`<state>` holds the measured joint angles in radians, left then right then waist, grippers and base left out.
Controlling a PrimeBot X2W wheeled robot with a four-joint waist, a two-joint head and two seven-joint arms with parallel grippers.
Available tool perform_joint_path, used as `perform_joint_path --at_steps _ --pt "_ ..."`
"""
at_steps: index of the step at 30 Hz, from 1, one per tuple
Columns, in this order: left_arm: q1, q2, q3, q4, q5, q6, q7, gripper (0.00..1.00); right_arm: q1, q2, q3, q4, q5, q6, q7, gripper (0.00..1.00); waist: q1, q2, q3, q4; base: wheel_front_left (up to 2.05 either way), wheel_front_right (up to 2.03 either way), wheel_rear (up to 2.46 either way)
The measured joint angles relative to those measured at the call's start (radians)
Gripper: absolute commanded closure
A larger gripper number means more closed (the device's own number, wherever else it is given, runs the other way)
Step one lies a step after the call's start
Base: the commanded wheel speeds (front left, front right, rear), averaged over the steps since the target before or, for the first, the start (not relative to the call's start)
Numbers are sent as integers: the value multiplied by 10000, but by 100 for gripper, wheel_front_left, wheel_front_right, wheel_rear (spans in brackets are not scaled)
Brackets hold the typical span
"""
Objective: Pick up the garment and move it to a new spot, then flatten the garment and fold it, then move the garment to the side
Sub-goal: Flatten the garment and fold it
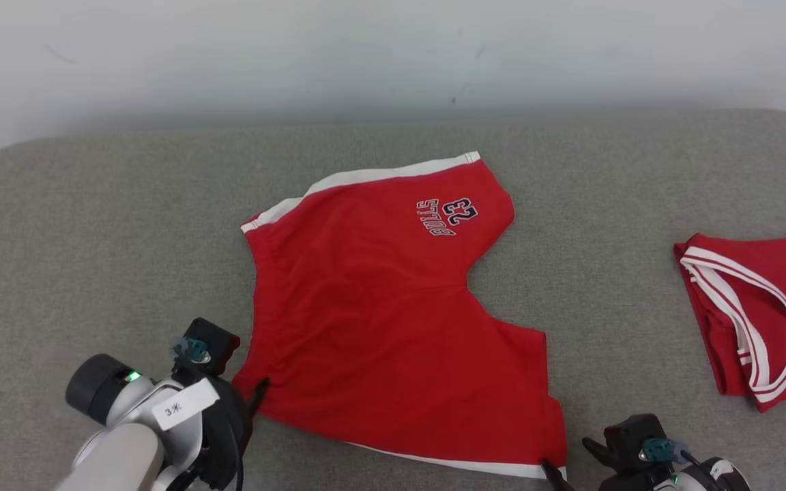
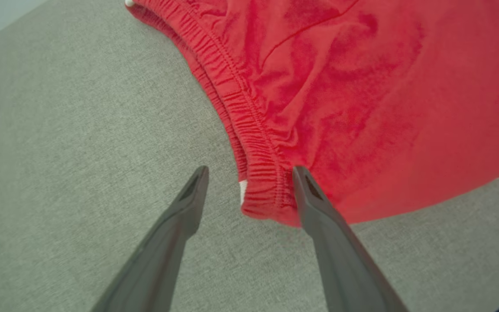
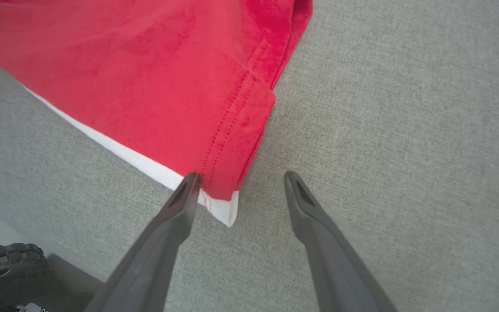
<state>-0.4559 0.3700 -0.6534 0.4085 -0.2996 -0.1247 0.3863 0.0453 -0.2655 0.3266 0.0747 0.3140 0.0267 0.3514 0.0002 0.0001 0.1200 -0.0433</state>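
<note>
We see the red shorts (image 1: 379, 307) spread almost flat in the middle of the head view on the grey padded surface (image 1: 93, 239). Their elastic waistband (image 2: 232, 99) runs down the left side, the legs open towards the right, and a printed number sits near the upper edge. A second red garment (image 1: 754, 320) lies well apart at the right edge of the frame. Low in the left wrist view, the left gripper (image 2: 250, 173) stands with its fingers spread wide and closed on nothing. They straddle the near corner of the waistband, the right-hand finger just touching the cloth and the other over bare grey. The right gripper (image 3: 241, 175) is equally wide and empty. Its left-hand finger meets the hem corner where the white stripe (image 3: 145, 167) ends, and its other finger hangs over the bare surface. We judge that each arm has been set at one near corner so that both can pinch the same long edge together, which would keep the cloth taut and level for a fold away from us. The shorts look flattened already, with only light puckers by the elastic. The waistband corner is thick and bunched, so that grip may take more than one layer.
</note>
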Motion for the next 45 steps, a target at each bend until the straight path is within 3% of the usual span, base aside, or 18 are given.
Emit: perform_joint_path --at_steps 3,5,6,7,10,12,13,15,17,19,20,21,22,23,24,26,35,45 --pt "-75 -182 -67 303 -307 -2 -10 3 -173 2 40 6 0 36 142 0 0 0 240 14 0 0 0" --pt "-109 -278 -113 575 -414 -2 -10 20 -267 25 75 50 2 98 224 0 0 0 364 22 0 0 0" --pt "-109 -278 -113 575 -414 -2 -10 20 -267 25 75 50 2 98 224 0 0 0 364 22 0 0 0" --pt "-145 -314 -140 671 -468 -2 -10 30 -312 44 117 69 4 105 290 0 1 1 405 30 0 0 0" --pt "-264 -385 -186 855 -612 -2 -12 37 -330 111 215 94 17 178 462 0 0 0 450 67 0 0 0" --pt "-264 -401 -215 941 -796 -2 -44 29 -312 109 238 102 31 188 556 0 0 0 453 89 0 0 0" --pt "-264 -414 -221 982 -913 -2 -42 16 -299 105 236 104 77 188 640 0 0 0 452 102 0 0 0" --pt "-277 -422 -291 995 -953 -2 -90 2 -269 82 230 100 198 209 727 0 0 0 448 128 0 0 0" --pt "-327 -466 -339 1022 -1093 -2 -100 0 -226 77 205 69 247 209 811 0 -1 0 444 155 0 0 0" --pt "-428 -485 -380 1124 -1158 -4 -102 11 -147 75 205 13 291 215 901 0 -1 0 441 174 0 0 0" --pt "-441 -506 -372 1183 -1212 -4 -107 22 -124 77 211 -10 291 215 938 21 -1 0 440 181 0 0 0" --pt "-442 -520 -374 1252 -1267 -2 -134 37 -127 75 213 -21 293 215 1001 60 -1 0 439 186 0 0 0" --pt "-442 -516 -382 1292 -1367 -2 -134 49 -127 65 213 -29 299 217 1057 67 -1 0 440 189 0 0 0" --pt "-443 -516 -378 1321 -1484 -2 -150 54 -128 67 221 -40 332 217 1091 96 -1 0 441 192 0 0 0" --pt "-446 -518 -378 1358 -1546 -2 -165 65 -128 73 249 -52 366 219 1135 100 -1 0 441 193 0 0 0" --pt "-459 -537 -374 1465 -1628 -4 -174 100 -132 82 326 -71 372 295 1243 100 -2 -1 443 195 0 0 0" --pt "-457 -660 -159 1638 -2215 -77 -272 100 -35 73 23 -372 840 305 1417 100 -1 0 408 232 0 0 0" --pt "6 -516 -391 1210 -2385 -75 -272 100 1115 -387 -180 -1193 1601 437 2027 100 -1 0 281 338 0 0 0"
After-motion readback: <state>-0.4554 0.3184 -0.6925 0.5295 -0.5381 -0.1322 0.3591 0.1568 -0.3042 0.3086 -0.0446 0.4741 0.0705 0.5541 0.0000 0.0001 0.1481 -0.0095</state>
